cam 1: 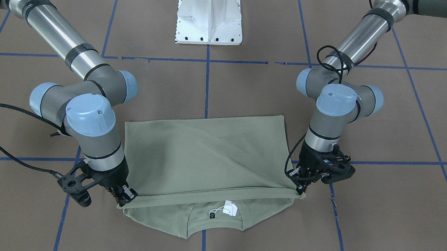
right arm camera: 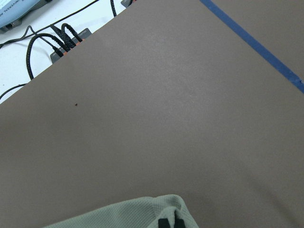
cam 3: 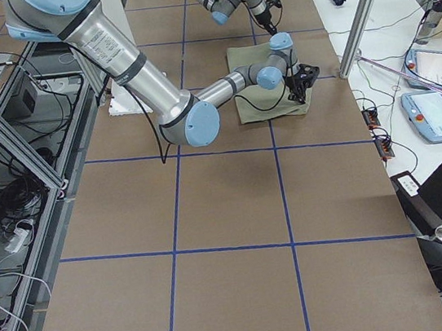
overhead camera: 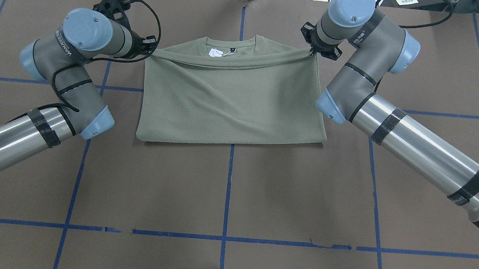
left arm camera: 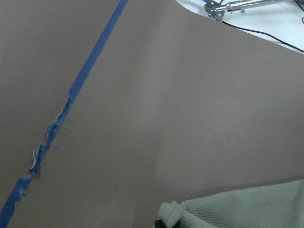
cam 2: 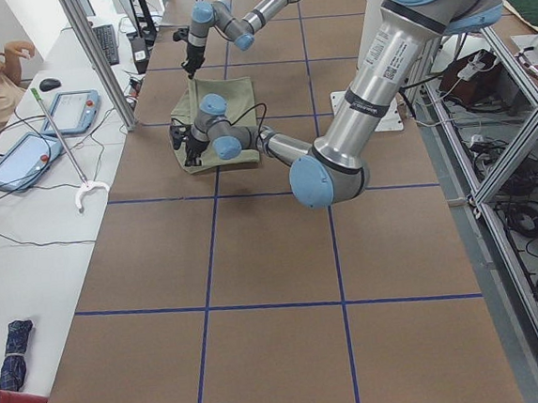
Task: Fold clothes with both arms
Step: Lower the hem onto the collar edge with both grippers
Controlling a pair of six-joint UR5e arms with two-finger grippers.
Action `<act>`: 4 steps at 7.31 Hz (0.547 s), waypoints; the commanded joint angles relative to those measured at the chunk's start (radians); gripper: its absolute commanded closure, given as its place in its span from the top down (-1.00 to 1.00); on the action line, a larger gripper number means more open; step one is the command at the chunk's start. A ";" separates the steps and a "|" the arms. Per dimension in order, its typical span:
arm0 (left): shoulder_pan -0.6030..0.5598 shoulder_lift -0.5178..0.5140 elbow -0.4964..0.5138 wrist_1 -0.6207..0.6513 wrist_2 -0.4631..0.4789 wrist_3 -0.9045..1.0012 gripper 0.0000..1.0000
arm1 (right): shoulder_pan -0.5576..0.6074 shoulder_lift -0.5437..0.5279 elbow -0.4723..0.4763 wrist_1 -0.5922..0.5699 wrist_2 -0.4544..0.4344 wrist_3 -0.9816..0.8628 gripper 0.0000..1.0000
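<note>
The green shirt [cam 1: 207, 155] lies near the middle of the table [cam 1: 374, 222], on the side away from the robot. It is doubled over on itself, so the top layer's edge runs across just short of the neck. The round collar and its white hang tag [cam 1: 230, 209] stick out past that edge, uncovered. The edge is stretched in a nearly straight line between the two grippers, one at each end. The left gripper [cam 1: 302, 188] is closed on the corner at the robot's left, with a small bunch of cloth pinched between its fingertips. The right gripper [cam 1: 126, 198] is clamped the same way on the opposite corner. Both arms reach in from opposite sides of the table, wrists pointing down at the brown tabletop. Blue tape lines [cam 1: 207, 83] divide the tabletop into squares.
</note>
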State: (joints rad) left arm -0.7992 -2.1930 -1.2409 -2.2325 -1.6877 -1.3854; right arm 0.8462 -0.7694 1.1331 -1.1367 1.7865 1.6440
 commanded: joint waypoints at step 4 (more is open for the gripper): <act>0.000 0.015 -0.005 -0.027 -0.001 -0.001 -0.79 | 0.005 0.024 -0.056 0.003 0.013 -0.004 -1.00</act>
State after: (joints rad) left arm -0.7992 -2.1791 -1.2448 -2.2581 -1.6888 -1.3865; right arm 0.8559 -0.7486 1.0890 -1.1347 1.8021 1.6407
